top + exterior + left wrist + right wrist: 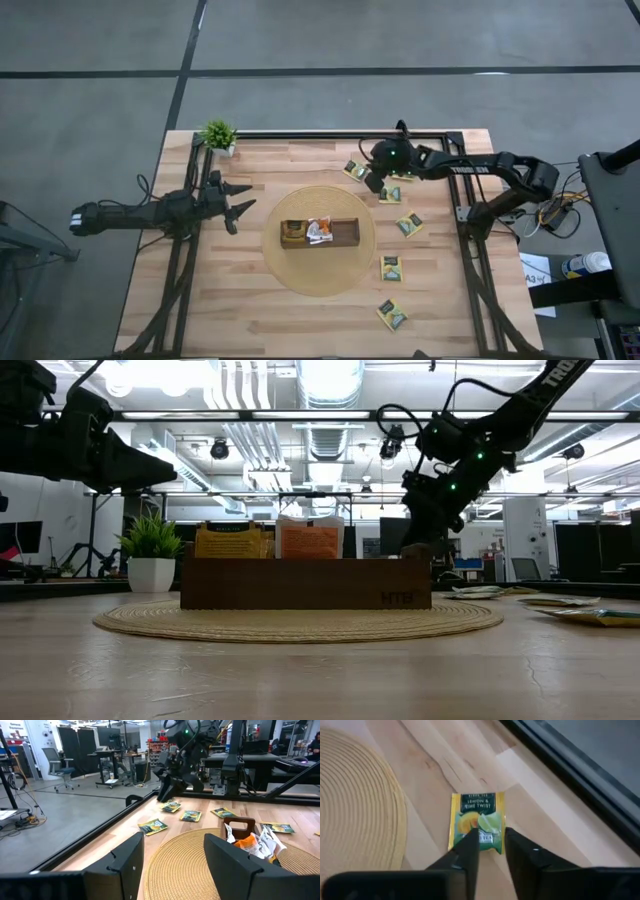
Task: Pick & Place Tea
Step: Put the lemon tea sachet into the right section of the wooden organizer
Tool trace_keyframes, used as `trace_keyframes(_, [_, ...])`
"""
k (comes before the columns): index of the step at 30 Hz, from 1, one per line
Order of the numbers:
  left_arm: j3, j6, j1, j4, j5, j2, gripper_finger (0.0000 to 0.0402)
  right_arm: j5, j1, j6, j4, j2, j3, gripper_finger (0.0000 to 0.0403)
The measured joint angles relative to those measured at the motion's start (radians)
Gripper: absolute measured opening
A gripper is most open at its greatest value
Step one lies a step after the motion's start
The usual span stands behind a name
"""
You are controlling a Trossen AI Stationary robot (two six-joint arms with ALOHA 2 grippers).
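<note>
The right end effector [491, 845] is seen lowered over a yellow-and-green tea sachet [477, 822] lying flat on the tabletop [250, 310], just off the edge of a round woven mat [345, 280]. Its two fingers are parted only narrowly, their tips set over the sachet's near edge; whether the paper is actually pinched cannot be told. In the high view this end effector [373, 184] is placed near the far right part of the tabletop, just beside three sachets: one to its left, one just in front of it and one partly hidden under the arm.

More loose sachets are scattered on the right side: one [409, 224] near the mat's right edge, one [391, 268] lower down, and one [392, 315] close to the front edge.

At the mat's centre a long brown wooden tray [350, 232] is shown, with sachets (orange and white among them) [318, 230] standing upright inside.

The left end effector [238, 201] is held above the tabletop left of the mat, its fingers spread wide and empty. A small potted plant [219, 136] is set at the far left corner.
</note>
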Motion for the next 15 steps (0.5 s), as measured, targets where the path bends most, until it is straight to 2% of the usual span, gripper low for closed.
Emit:
trace_keyframes(8, [0.0, 0.0, 0.0, 0.0, 0.0, 0.0, 0.0202, 0.02, -0.008, 0.048, 0.037, 0.136, 0.046, 0.0204])
trace_keyframes(15, [0.0, 0.0, 0.0, 0.0, 0.0, 0.001, 0.0202, 0.02, -0.037, 0.073, 0.046, 0.277, 0.124, 0.0258])
